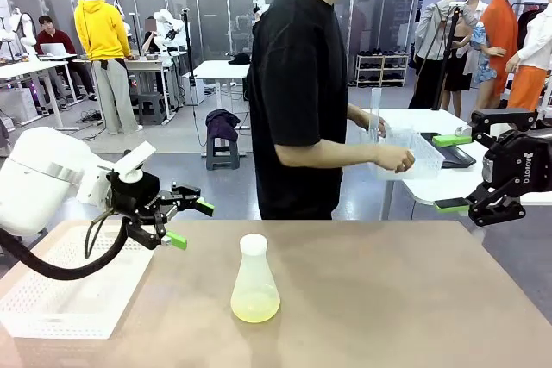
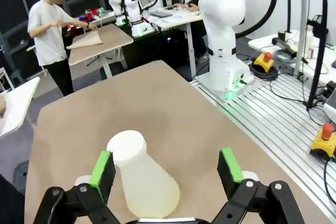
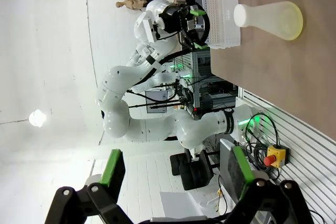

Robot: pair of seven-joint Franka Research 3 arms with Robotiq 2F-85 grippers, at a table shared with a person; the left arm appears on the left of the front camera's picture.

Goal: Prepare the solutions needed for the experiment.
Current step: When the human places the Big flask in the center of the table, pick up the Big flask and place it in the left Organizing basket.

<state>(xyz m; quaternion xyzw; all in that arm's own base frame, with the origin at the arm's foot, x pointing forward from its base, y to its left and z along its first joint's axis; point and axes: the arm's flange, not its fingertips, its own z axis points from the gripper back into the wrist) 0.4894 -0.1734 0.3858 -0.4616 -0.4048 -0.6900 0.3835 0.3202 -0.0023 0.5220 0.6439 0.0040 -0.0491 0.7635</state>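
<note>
Big stuff first: the bench [image 1: 388, 299] is mostly bare, with a white perforated tray [image 1: 52, 299] below and behind my left pincer [image 1: 191, 223]. That pincer is spread wide with nothing in it. It's angled at the flask [image 1: 254, 282], which stands upright ahead of it and a bit lower, clear of both pads. The solution [image 1: 255, 306] is a shallow pale yellow layer in the flask's bottom. My right pincer [image 1: 451, 171] is spread wide and empty too, with the flask well away from it.

I reckon the step is closing in on the flask. In the left wrist view it sits off-centre, nearer one pad [image 2: 102, 167]. I'd square up, then pinch the neck, not the sloped body, which would probably squirt out. Keep it upright.

Hard to make out: the pincer's body cuts off the flask's base in that view, and I can't tell if the mouth is stoppered. The person [image 1: 297, 101] handles a clear container [image 1: 405, 157] I can't identify.
</note>
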